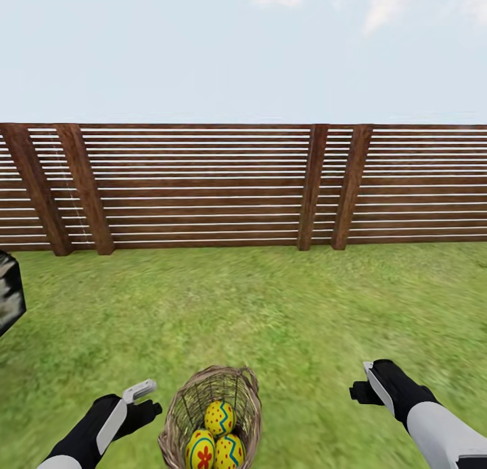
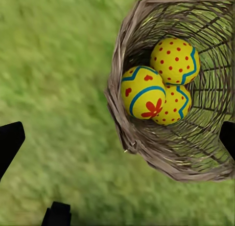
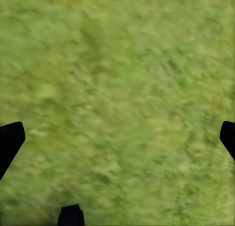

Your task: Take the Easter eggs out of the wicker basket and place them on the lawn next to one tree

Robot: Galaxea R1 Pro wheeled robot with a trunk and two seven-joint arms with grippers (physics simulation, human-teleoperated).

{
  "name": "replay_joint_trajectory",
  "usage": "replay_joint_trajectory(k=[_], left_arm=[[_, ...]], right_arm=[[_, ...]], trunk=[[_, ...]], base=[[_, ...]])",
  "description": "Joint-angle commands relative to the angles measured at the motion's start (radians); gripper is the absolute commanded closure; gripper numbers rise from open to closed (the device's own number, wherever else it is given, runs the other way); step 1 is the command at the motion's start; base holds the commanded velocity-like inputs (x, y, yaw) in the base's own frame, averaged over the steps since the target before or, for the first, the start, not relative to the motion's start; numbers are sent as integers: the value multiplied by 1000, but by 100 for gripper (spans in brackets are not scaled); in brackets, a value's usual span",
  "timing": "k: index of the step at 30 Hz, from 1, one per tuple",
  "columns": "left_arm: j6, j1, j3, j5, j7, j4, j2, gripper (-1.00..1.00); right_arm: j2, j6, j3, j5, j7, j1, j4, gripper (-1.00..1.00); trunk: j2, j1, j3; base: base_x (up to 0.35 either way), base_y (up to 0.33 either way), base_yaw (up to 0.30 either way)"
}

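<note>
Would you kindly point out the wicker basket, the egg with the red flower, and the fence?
wicker basket (image 2: 128, 133), left wrist view, on its woven side wall.
egg with the red flower (image 2: 143, 93), left wrist view, on its yellow middle.
fence (image 1: 203, 188), head view, on its slats.

Bright even daylight, no cast shadows, soft blurry lawn (image 1: 291, 307), no glare

Small round brown open-weave wicker basket (image 1: 211, 415) upright on the green grass lawn (image 1: 284, 313), three bright yellow Easter eggs (image 2: 164, 84) with blue zigzags and red dots clustered inside, touching
</note>
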Motion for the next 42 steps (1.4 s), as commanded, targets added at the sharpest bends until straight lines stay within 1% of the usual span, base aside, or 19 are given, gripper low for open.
replay_joint_trajectory(k=[1,17,28,34,42], left_arm=[[5,0,1,10,8,-2,0,-100],[4,0,-2,9,11,-1,-2,-100],[4,0,-2,8,13,-1,-2,-100],[-22,0,-1,8,17,0,-2,-100],[-24,0,1,12,17,0,-2,-100]], right_arm=[[-1,5,6,-6,-3,0,-2,-100],[-1,5,6,-6,-3,0,-2,-100],[0,4,6,-6,-3,0,-2,-100],[2,4,7,-5,-3,0,-2,-100],[4,4,7,-5,-3,0,-2,-100]], trunk=[[-1,0,-1],[-1,0,-1],[-78,42,-36],[-120,65,-54],[-176,96,-79]], base=[[118,0,0],[11,0,0],[0,0,0],[0,0,0],[0,0,0]])
